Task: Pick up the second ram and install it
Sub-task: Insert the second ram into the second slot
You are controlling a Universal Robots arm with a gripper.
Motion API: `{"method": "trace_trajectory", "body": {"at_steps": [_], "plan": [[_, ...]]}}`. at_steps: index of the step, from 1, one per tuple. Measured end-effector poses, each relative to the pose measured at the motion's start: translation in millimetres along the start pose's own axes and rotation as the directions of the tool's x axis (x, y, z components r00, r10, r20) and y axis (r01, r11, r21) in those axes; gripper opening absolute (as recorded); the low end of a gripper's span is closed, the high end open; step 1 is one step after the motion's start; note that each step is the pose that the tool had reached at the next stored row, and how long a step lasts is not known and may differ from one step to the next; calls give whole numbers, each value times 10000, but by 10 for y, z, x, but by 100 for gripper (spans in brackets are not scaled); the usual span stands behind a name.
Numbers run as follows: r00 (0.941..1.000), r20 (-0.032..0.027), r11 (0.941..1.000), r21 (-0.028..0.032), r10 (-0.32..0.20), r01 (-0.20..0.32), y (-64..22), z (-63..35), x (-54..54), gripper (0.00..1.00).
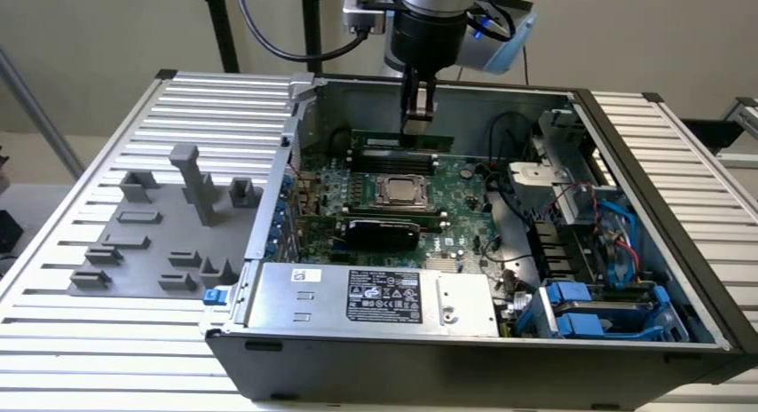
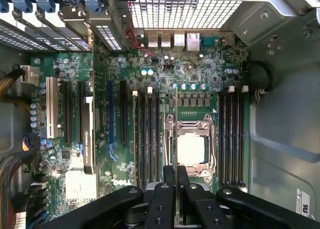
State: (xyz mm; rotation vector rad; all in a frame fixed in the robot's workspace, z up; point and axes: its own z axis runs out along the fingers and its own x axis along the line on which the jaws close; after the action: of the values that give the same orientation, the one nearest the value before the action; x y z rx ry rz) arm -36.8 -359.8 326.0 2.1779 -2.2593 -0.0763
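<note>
Inside an open computer case point(image 1: 474, 368), a robot arm's claw point(image 1: 414, 119) comes down from above and is clamped on the ram point(image 1: 382, 140), a slim green strip held level with its long edge down.

The exterior view gives the setting. The ram appears just past the far side of the socket point(image 1: 403, 192), parallel to that side and low over the green board point(image 1: 462, 225). It does not touch the board. On the near side of the socket sits a black graphics card point(image 1: 367, 297). Well apart from the socket, outside the case toward the exterior view's left, a grey fixture point(image 1: 154, 234) lies on a slatted table point(image 1: 106, 341).

The wrist view looks straight down along the claw point(image 2: 176, 171) and shows what the exterior view cannot. The ram point(image 2: 176, 124) appears edge-on as a thin pale line gripped between two black fingers point(image 2: 162, 199). The line runs across the left part of the socket point(image 2: 192, 149), near a bank of long black slots point(image 2: 145, 139). A second bank of slots point(image 2: 232, 139) lies just beside the socket's opposite edge. This view does not show how high the ram is above the board point(image 2: 200, 69).
</note>
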Motion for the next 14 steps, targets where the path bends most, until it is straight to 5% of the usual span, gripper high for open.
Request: {"method": "trace_trajectory", "body": {"at_steps": [14], "plan": [[10000, 7, 10000, -5, 6, -6, -8, 236, 99, 0]]}}
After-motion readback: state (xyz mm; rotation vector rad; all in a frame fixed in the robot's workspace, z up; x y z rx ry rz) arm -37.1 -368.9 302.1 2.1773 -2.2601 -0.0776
